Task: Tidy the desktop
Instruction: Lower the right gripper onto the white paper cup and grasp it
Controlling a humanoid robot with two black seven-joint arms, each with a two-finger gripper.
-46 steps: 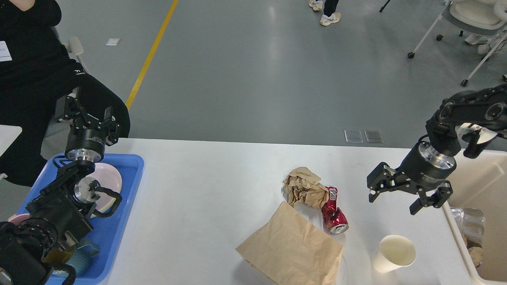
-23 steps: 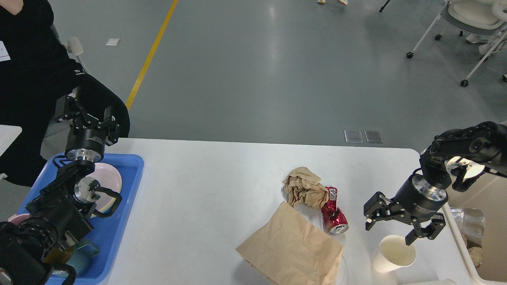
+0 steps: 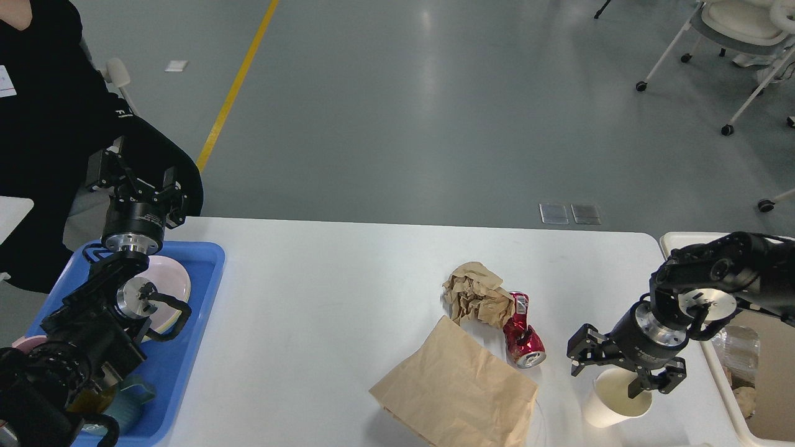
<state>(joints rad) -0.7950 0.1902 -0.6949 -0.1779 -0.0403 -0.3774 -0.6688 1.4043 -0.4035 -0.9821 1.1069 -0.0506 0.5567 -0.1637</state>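
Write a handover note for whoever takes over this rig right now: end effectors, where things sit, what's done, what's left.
Right end effector: open, straddling the rim of the paper cup, one finger inside, not closed.
Left end effector: open, empty, raised above the blue tray.
On the desktop: crumpled paper, red can on its side, flat paper bag, upright cup.
Done: bin at right already holds some trash.
Left: grasp cup, bin it, then the other three.
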